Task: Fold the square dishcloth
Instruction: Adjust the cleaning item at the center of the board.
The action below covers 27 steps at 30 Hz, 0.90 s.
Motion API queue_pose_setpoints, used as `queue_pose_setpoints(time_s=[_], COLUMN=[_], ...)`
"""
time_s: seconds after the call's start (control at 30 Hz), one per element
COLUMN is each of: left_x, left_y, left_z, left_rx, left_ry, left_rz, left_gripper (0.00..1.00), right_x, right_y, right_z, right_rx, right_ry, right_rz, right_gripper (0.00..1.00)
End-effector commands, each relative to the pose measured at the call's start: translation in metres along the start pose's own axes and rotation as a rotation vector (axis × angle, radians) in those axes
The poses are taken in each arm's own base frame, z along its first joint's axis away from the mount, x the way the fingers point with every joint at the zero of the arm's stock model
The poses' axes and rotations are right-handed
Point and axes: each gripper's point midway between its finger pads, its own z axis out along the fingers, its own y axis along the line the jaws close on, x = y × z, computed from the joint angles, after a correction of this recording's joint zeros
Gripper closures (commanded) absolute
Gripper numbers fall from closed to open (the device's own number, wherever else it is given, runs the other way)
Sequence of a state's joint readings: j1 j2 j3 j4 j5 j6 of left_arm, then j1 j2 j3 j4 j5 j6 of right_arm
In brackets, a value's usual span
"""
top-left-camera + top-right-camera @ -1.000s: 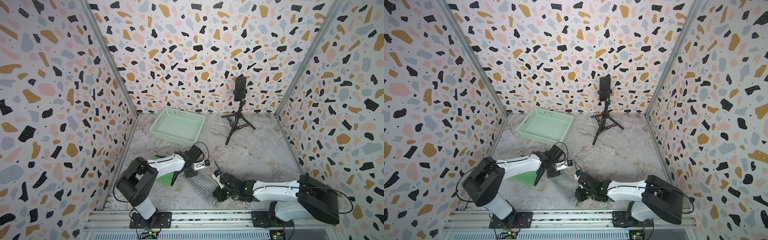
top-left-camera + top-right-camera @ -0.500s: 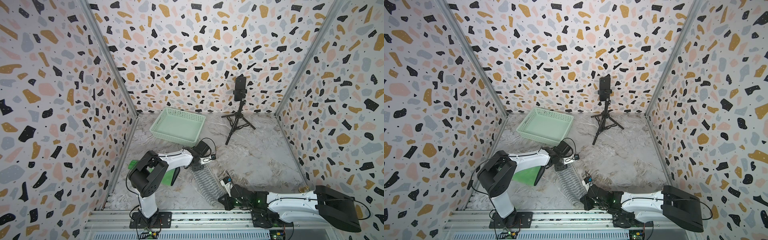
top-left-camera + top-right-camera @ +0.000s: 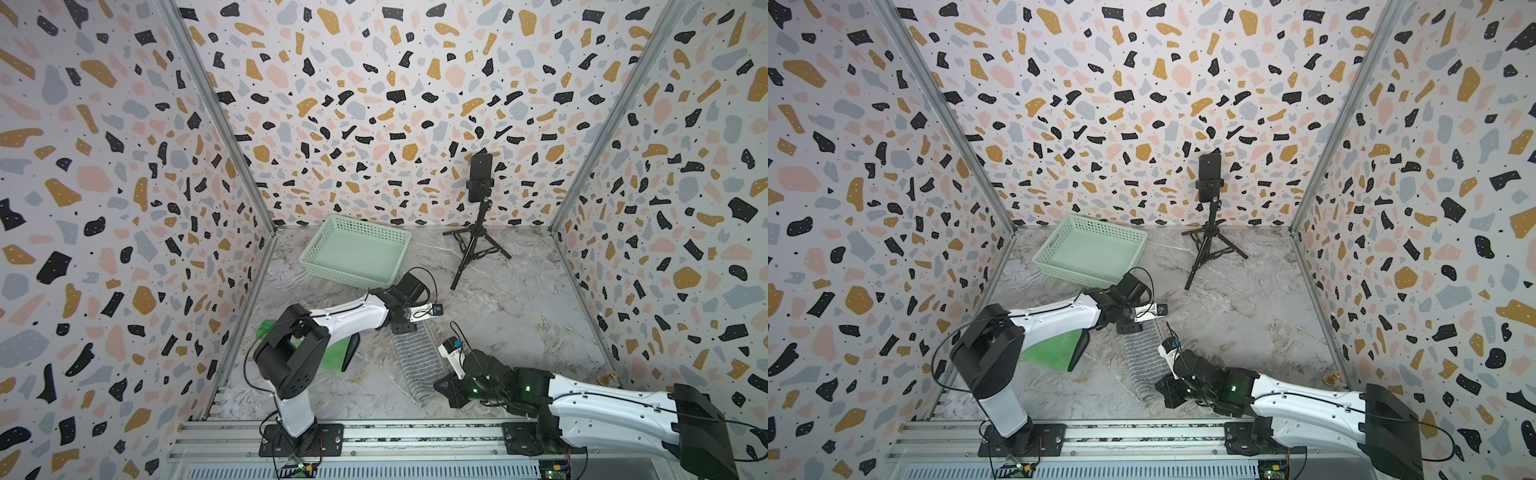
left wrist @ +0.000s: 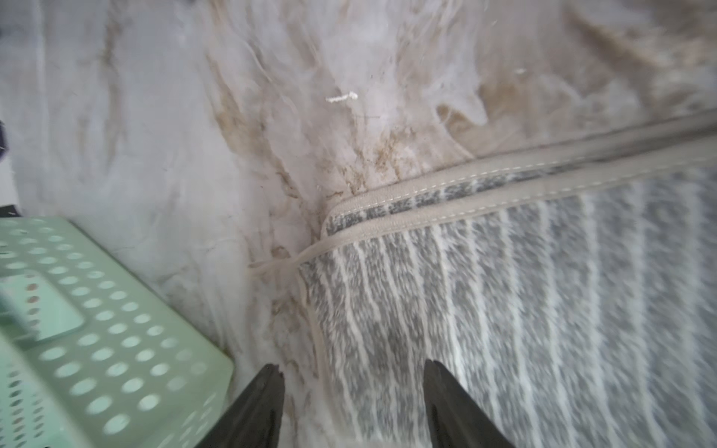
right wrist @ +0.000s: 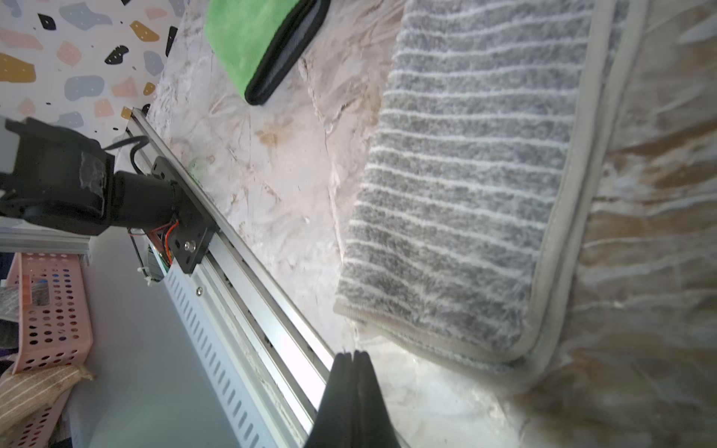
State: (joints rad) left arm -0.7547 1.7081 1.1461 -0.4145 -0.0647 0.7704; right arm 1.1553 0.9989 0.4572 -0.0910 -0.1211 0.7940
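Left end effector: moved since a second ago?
Yes. In a top view the left end effector has shifted up-frame and rightward, ending closer to the green basket.

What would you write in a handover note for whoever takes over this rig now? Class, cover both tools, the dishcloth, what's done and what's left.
Left tool: open, empty, over the far end of the dishcloth.
Right tool: shut, empty, beside its near corner.
Dishcloth: striped grey, lying on the table as a narrow two-layer strip, edges nearly matched.
Done: one fold, it seems.
Left: probably folding the strip across its length, then tidying.
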Motion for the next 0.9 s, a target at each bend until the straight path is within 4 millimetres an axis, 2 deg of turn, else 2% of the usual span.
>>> queue_pose_setpoints(time_s=[0.0,0.13,0.23,0.33,0.47,0.6,0.7,0.87], left_x=[0.011,0.034,0.054,0.063,0.053,0.043,0.031,0.009], left_y=[-0.012,-0.003,-0.001,-0.005,-0.001,0.012,0.024,0.059], left_z=[-0.023,-0.022,-0.006,0.015,0.042,0.067,0.083,0.099], left_rx=[0.047,0.052,0.047,0.05,0.045,0.019,-0.005,-0.088], left_ry=[-0.011,0.057,0.119,0.163,0.191,0.229,0.234,0.218], left_rz=[0.027,-0.111,-0.16,-0.158,-0.151,-0.104,-0.076,-0.046], left_gripper=[0.38,0.43,0.48,0.51,0.53,0.54,0.54,0.54], right_x=[-0.009,-0.01,-0.001,0.011,0.03,0.036,0.03,0.015], right_y=[0.007,0.009,0.004,-0.008,-0.01,-0.012,-0.015,-0.012], right_z=[0.017,0.049,0.067,0.077,0.081,0.087,0.091,0.096], right_rx=[-0.056,-0.106,-0.121,-0.124,-0.121,-0.088,-0.083,-0.057], right_ry=[0.04,0.086,0.113,0.113,0.094,0.062,0.003,-0.053], right_rz=[-0.051,-0.051,-0.008,0.058,0.082,0.066,0.066,-0.012], right_gripper=[1.0,1.0,1.0,1.0,1.0,1.0,1.0,0.95])
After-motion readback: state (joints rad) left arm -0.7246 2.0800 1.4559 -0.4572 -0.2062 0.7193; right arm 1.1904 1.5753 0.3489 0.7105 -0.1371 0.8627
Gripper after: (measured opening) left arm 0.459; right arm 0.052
